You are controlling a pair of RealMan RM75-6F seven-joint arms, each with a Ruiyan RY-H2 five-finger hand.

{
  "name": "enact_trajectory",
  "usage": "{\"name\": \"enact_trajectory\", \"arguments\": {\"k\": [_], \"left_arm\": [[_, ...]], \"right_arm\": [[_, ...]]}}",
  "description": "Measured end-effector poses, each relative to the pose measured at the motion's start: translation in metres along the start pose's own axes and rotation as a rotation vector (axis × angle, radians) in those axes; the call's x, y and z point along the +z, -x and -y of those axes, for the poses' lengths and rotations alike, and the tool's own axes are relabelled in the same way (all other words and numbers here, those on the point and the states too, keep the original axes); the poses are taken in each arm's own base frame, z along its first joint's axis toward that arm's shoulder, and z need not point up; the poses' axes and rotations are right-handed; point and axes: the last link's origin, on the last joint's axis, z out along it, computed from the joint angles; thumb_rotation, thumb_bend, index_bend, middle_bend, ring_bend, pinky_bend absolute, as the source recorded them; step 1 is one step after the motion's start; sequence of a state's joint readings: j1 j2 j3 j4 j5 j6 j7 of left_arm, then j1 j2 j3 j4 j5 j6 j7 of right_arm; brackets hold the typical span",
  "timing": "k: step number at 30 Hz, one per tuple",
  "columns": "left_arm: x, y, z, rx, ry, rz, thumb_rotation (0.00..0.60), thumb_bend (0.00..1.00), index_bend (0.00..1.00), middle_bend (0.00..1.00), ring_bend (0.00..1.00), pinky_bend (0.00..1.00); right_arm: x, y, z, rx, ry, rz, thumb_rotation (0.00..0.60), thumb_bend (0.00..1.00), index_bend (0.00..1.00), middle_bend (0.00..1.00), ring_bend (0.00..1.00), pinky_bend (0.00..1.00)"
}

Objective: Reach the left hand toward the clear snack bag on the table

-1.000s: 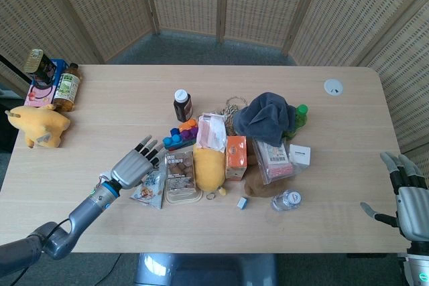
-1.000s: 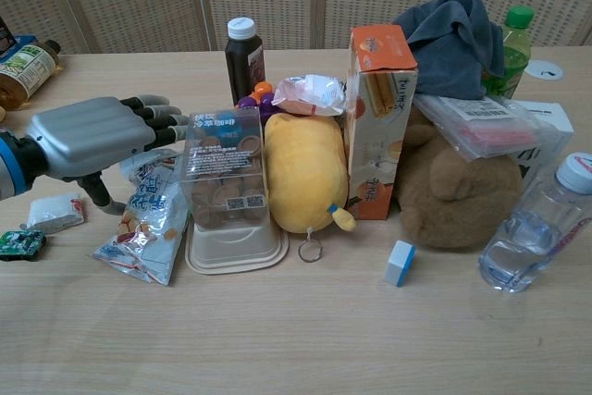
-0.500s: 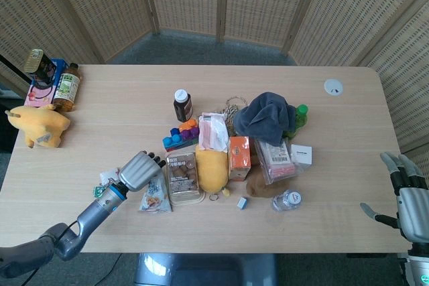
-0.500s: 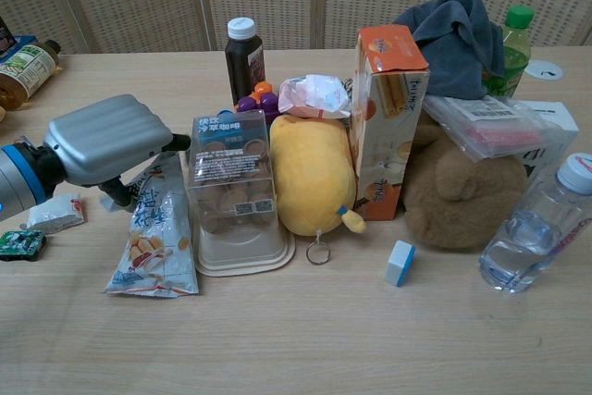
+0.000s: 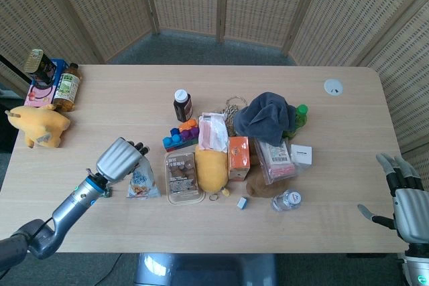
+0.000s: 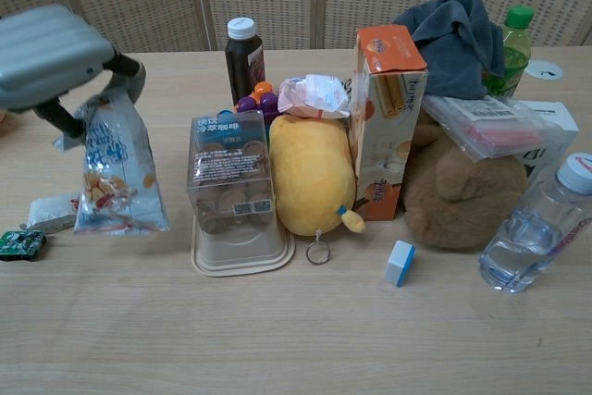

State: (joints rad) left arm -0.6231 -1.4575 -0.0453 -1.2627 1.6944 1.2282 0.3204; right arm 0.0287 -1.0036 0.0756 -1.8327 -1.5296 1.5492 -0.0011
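My left hand (image 5: 119,159) (image 6: 51,57) grips the top of the clear snack bag (image 5: 141,182) (image 6: 116,173) with its fingers curled around it. The bag hangs upright from the hand, lifted off the table, left of the clear cookie box (image 5: 182,176) (image 6: 231,184). Printed blue lettering and round snacks show on the bag. My right hand (image 5: 407,199) hovers at the far right table edge, fingers apart and holding nothing; the chest view does not show it.
A yellow plush (image 6: 310,173), orange carton (image 6: 387,108), brown plush (image 6: 458,196), water bottle (image 6: 536,228), dark bottle (image 6: 244,57) and grey cloth (image 6: 453,34) crowd the middle. A small wrapper (image 6: 51,212) and green chip (image 6: 20,242) lie under the bag's left.
The left hand closed on the snack bag, then lifted it up and to the left, away from the cookie box. The right hand stayed put.
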Motion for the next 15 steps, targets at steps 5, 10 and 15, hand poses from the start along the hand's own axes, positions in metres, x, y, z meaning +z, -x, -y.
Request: {"name": "enact_trajectory", "arguments": {"k": [5,10,15], "left_arm": [[0.008,-0.052,0.025,0.024,-0.039,-0.108,0.600,0.04,0.91,1.00,0.85,0.96],[0.018,-0.103,0.044,0.058,-0.082,-0.223,0.600,0.04,0.91,1.00,0.85,0.95],[0.024,-0.132,0.049,0.081,-0.102,-0.283,0.600,0.04,0.91,1.00,0.85,0.95]], "right_arm": [[0.000,0.002,0.002,0.001,-0.004,0.006,0.597,0.00,0.00,0.00,0.00,0.00],[-0.001,0.002,0.002,0.004,-0.005,0.007,0.599,0.00,0.00,0.00,0.00,0.00],[-0.001,0.001,0.003,0.007,-0.006,0.008,0.600,0.00,0.00,0.00,0.00,0.00]]}}
